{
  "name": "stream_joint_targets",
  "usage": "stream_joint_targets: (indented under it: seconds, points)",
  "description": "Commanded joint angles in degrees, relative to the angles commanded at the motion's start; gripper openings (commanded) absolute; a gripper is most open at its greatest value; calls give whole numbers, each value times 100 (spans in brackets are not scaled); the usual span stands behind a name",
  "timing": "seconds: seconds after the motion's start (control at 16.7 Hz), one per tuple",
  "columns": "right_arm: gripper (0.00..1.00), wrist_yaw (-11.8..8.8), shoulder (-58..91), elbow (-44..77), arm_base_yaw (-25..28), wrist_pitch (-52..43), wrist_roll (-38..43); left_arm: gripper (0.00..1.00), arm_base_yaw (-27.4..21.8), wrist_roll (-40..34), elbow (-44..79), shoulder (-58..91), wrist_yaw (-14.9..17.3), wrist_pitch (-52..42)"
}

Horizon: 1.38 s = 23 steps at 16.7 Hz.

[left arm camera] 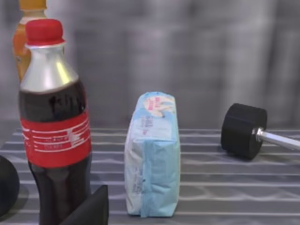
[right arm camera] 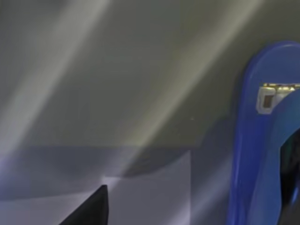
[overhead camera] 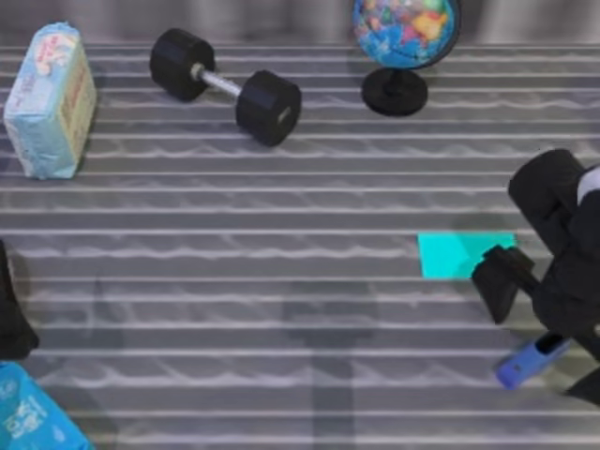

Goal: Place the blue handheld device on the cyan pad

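The blue handheld device (overhead camera: 527, 363) lies on the table at the front right, its far end hidden under my right arm. In the right wrist view the blue handheld device (right arm camera: 262, 140) looms very close along one side, and a single dark fingertip (right arm camera: 93, 206) shows well apart from it. My right gripper (overhead camera: 561, 330) hangs low over the device's covered end and looks open, with no grip visible. The cyan pad (overhead camera: 457, 254) lies flat just beyond the device, partly covered by the arm. My left gripper (overhead camera: 11, 319) is parked at the left edge, open.
A pale blue wrapped package (overhead camera: 52, 98) stands at the back left, a black dumbbell (overhead camera: 225, 84) beside it and a globe (overhead camera: 403, 42) at the back right. A large blue packet (overhead camera: 28, 412) fills the front left corner. A cola bottle (left arm camera: 54, 126) and an orange bottle (left arm camera: 30, 28) stand near the left wrist.
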Motion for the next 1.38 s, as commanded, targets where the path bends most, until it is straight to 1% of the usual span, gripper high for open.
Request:
stream_joint_targets:
  seconds: [0.3, 1.08, 1.14, 1.38]
  points:
    - [100, 0, 77, -89, 4, 144, 6, 100, 0, 0, 0, 0, 0, 0]
    - [2, 0, 77, -89, 4, 144, 6, 100, 0, 0, 0, 0, 0, 0]
    - [0, 0, 77, -89, 4, 144, 6, 100, 0, 0, 0, 0, 0, 0]
    - [0, 0, 77, -89, 4, 144, 6, 100, 0, 0, 0, 0, 0, 0]
